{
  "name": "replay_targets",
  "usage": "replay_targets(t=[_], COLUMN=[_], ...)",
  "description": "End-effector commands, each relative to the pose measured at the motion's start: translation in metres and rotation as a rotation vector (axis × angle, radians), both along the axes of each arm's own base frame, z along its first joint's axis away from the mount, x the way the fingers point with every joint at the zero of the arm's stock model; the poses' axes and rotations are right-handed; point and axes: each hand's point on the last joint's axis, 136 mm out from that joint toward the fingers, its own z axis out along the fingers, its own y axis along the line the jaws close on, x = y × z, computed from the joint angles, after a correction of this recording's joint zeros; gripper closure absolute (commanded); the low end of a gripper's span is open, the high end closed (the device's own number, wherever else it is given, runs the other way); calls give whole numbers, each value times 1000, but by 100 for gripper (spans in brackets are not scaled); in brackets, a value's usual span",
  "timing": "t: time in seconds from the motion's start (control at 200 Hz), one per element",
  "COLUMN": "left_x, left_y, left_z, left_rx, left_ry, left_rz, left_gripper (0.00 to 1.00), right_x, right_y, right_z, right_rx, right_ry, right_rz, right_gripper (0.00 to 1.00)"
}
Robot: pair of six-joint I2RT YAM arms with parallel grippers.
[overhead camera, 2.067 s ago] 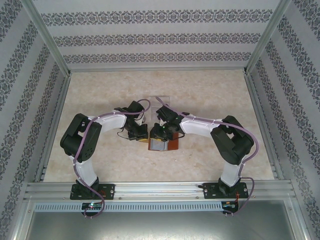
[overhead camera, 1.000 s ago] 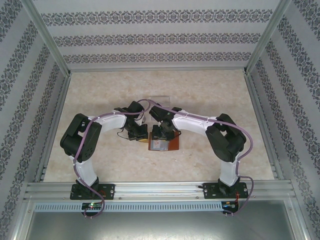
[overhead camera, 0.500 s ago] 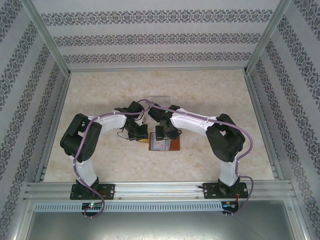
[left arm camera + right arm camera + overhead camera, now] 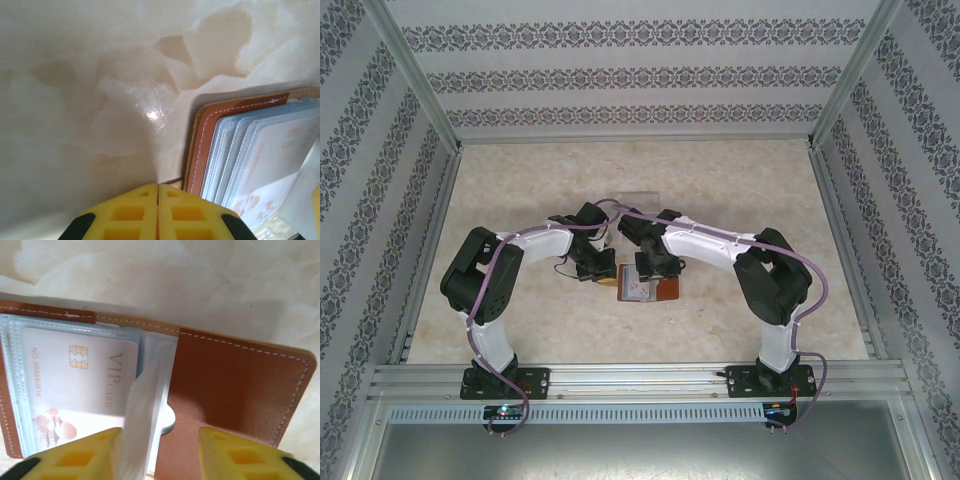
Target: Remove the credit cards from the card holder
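The small reddish-brown leather folding card holder [image 4: 235, 385] lies open on the marbled cream counter [image 4: 75, 100] between the arms. The right claw [image 4: 160, 442], jaws apart astride a raised translucent pocket flap [image 4: 142, 410], should pinch the flap, not the whitish VIP credit card [image 4: 75, 375], while the left claw [image 4: 158, 200], jaws together beside the leather edge, steadies things. I count one holder, one card plainly showing, at least three layered pockets, two claws
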Motion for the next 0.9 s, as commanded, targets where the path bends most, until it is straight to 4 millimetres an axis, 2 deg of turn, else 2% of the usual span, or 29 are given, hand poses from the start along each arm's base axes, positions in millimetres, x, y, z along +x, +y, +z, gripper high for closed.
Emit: replay_targets(t=[0.0, 0.155, 0.3, 0.445, 0.894], left_x=[-7, -6, -7, -7, -5], left_y=[-1, 0, 0, -1, -1], left_z=[-4, -4, -5, -5, -4], left_rx=[20, 21, 21, 20, 27], left_ry=[30, 29, 31, 34, 37], left_rz=[-20, -21, -21, -22, -21], left_gripper=[93, 93, 93, 93, 93], right_x=[-2, -3, -3, -4, -2], right_y=[2, 13, 17, 9, -48], right_z=[18, 21, 22, 16, -8], right_rx=[23, 92, 131, 119, -52], right_ry=[-31, -29, -33, -22, -12], right_rz=[4, 6, 8, 0, -42], right_gripper=[65, 85, 97, 99, 98])
